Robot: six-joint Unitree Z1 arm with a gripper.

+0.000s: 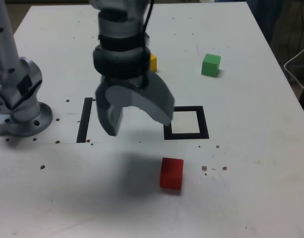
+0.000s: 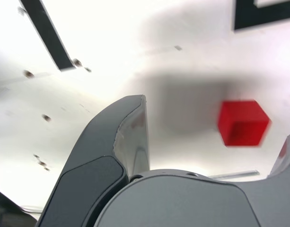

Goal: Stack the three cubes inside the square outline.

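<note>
My gripper [image 1: 138,124] hangs open above the table, between a black strip and the square outline [image 1: 204,122], with nothing between its fingers. The red cube [image 1: 171,173] sits on the table in front of the outline, nearer the camera and apart from the gripper. In the wrist view the red cube [image 2: 242,123] shows between one dark finger [image 2: 128,137] and the edge of the other, and a corner of the outline [image 2: 258,19] shows beyond it. The green cube [image 1: 211,65] stands at the exterior view's back right. The yellow cube [image 1: 152,62] is mostly hidden behind my arm.
A narrow black strip [image 1: 84,120] lies on the table at the exterior view's left of the gripper. The arm's metal base [image 1: 23,114] stands at the left edge. Small dark holes dot the white tabletop. A white cable [image 1: 296,64] hangs past the table's right edge.
</note>
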